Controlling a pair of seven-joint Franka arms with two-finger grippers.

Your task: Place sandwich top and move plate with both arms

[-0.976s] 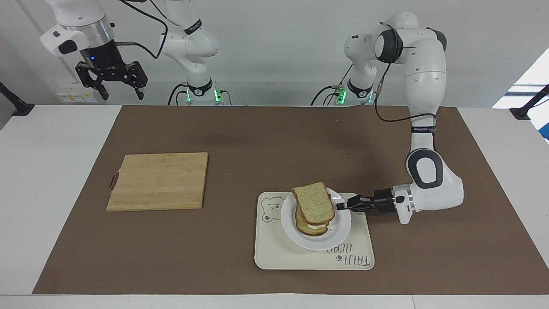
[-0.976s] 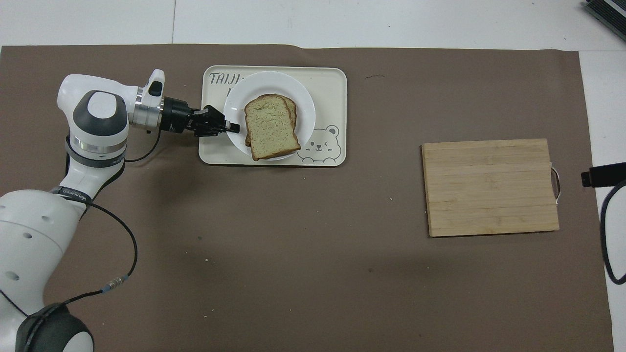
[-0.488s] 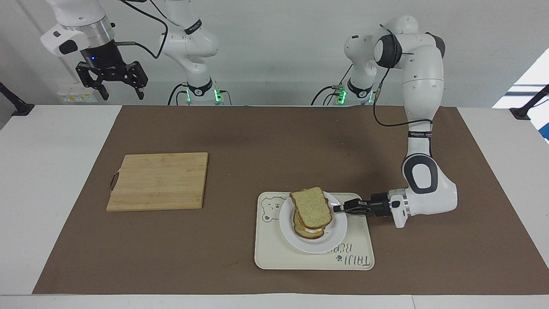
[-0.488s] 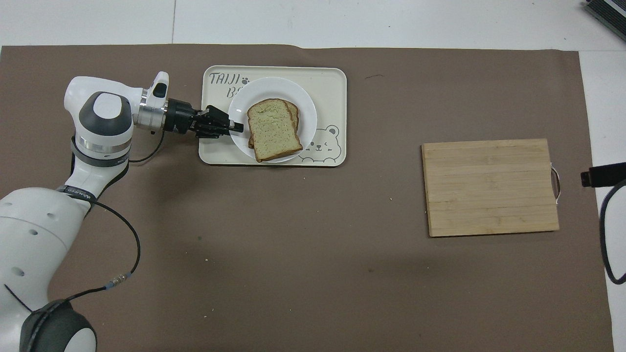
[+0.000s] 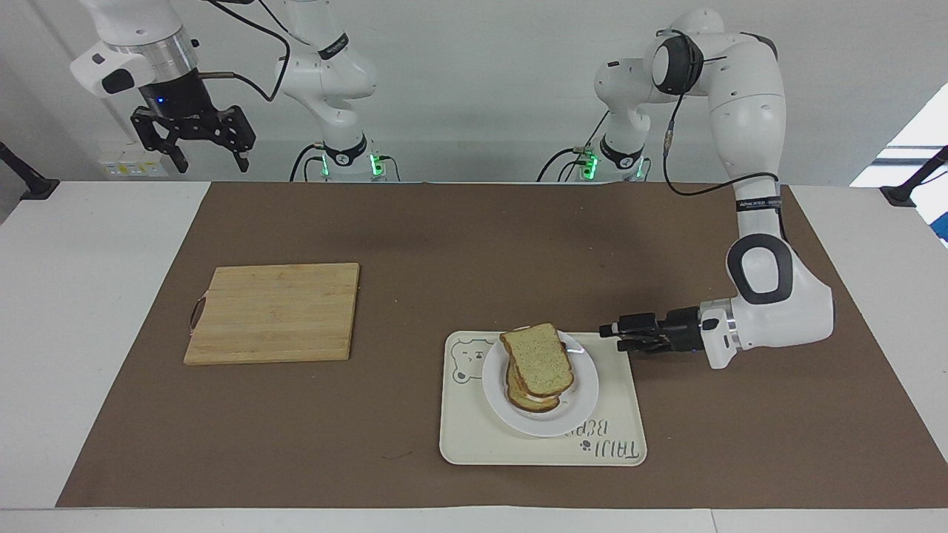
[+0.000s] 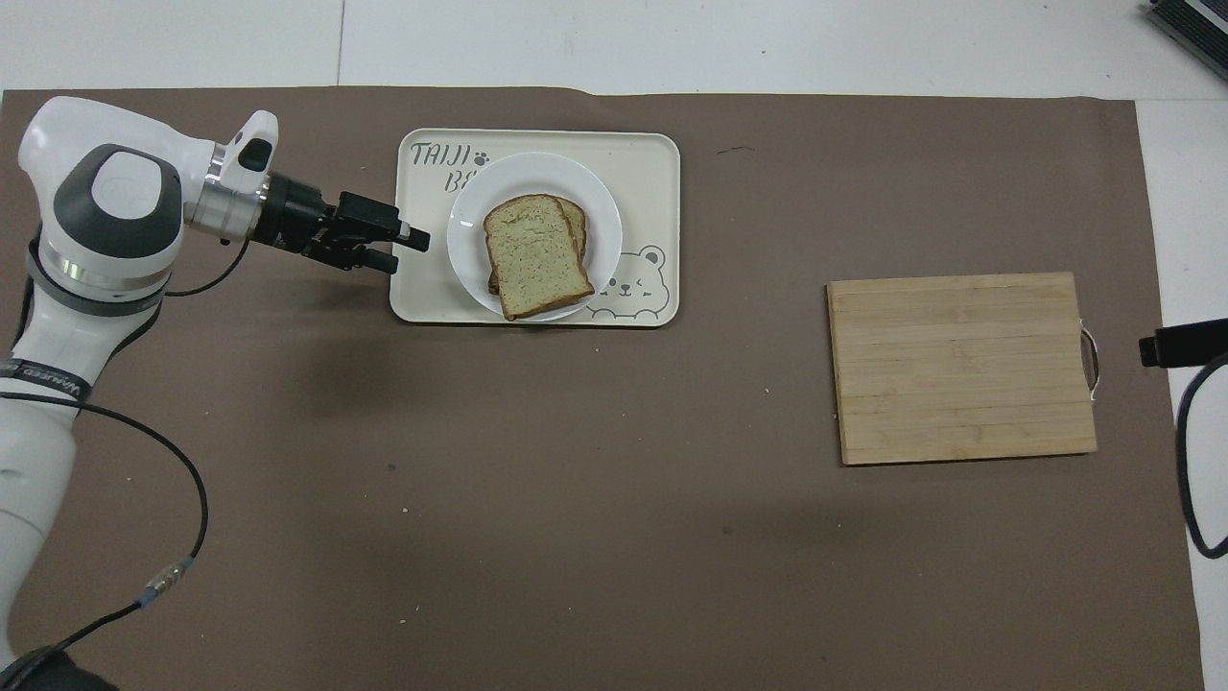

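With the plate set on the tray, the left gripper, open and empty just beside its rim, should draw straight clear without nudging it, while the right gripper waits open.

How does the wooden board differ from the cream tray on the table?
The wooden board is bare bamboo brown; the tray is cream with a printed bear and lettering. The board carries nothing, while the tray bears the plate with the sandwich top stacked on it. The board lies toward the right arm's end and nearer to the robots; the tray lies toward the left arm's end. Both are flat rectangles lying on the brown mat.
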